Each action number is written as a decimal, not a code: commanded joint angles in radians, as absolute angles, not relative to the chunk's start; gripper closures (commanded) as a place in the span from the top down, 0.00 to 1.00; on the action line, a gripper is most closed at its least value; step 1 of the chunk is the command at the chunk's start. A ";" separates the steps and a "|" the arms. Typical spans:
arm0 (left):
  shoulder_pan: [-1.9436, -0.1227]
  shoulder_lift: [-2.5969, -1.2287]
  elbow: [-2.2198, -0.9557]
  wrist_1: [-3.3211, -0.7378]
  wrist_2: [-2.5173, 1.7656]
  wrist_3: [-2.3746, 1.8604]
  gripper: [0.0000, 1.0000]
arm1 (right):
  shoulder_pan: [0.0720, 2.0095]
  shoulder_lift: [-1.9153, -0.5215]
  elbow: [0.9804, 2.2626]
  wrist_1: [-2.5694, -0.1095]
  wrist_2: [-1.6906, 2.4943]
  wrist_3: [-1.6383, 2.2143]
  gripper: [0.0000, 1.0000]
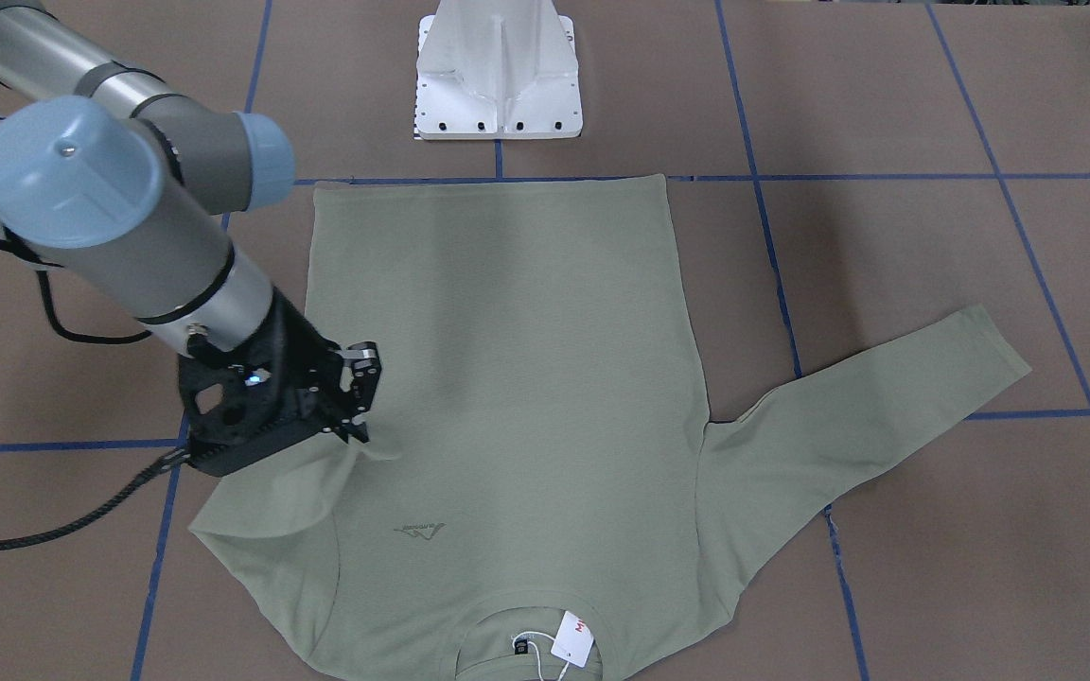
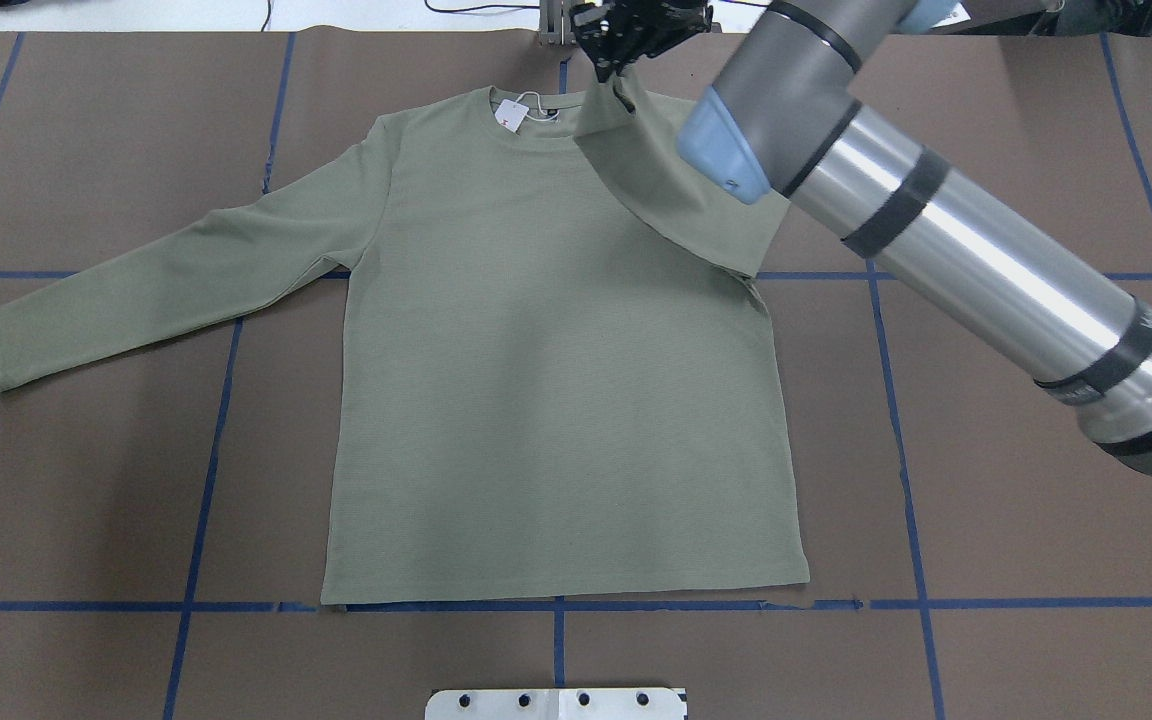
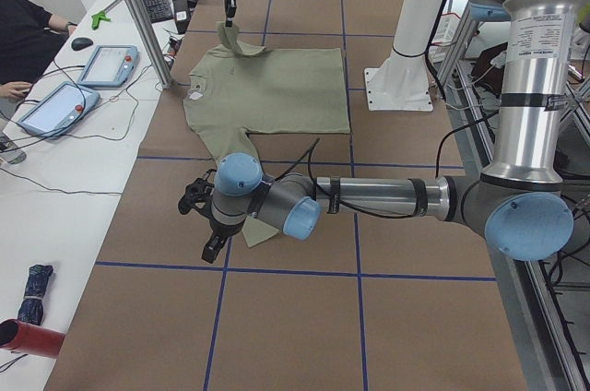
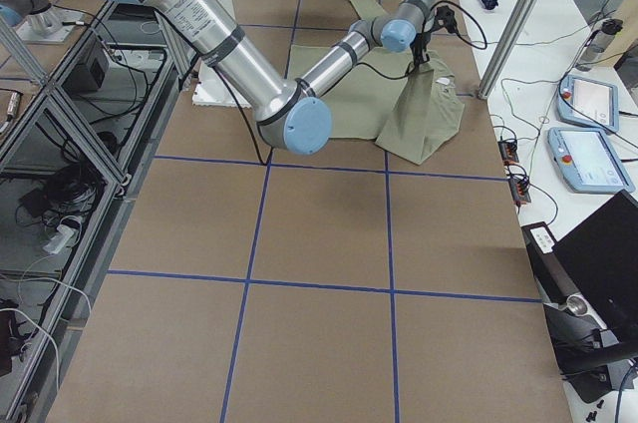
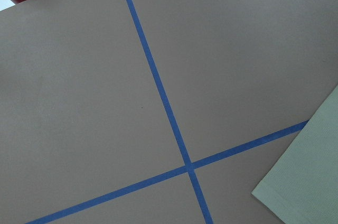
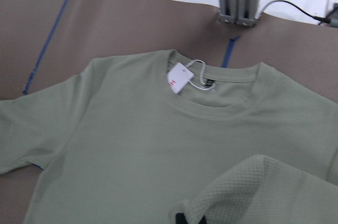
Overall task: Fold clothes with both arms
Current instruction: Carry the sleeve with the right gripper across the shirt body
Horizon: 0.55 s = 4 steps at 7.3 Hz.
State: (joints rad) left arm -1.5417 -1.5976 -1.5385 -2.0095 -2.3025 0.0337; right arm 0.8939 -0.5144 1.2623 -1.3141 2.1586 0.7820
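On the taped brown table (image 2: 986,450) we are seeing the shirt (image 2: 546,380) lying flat. Its long axis is running from the hem, nearest our base, to the collar, which is pointing away. Our right gripper (image 2: 611,68) is pinching the cuff of the lifted sleeve (image 2: 656,190), holding it up beside the collar. The other sleeve (image 2: 166,270) is stretching out to our left. Our left gripper (image 3: 208,245) is hovering near that cuff; we cannot tell if its fingers are spread. The white hang tag (image 1: 573,639) is showing a red "M", the rest cut off. The chest logo (image 1: 420,530) is too small to read.

The white hang tag (image 1: 571,643) shows a red "M"; the chest logo (image 1: 420,532) is illegible.
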 commanded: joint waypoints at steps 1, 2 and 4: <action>-1.542 -1.598 -1.537 -2.010 -2.303 0.028 1.00 | 0.792 -0.352 1.152 -1.310 2.074 0.810 0.00; -1.542 -1.598 -1.532 -2.010 -2.303 0.028 1.00 | 0.744 -0.344 1.154 -1.310 2.037 0.811 0.00; -1.542 -1.598 -1.532 -2.010 -2.303 0.026 1.00 | 0.663 -0.354 1.151 -1.308 1.936 0.816 0.00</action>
State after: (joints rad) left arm -1.5417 -1.5984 -1.5325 -2.0095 -2.3025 0.0273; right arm 0.7048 -0.3553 1.1537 -1.3092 1.9863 0.8120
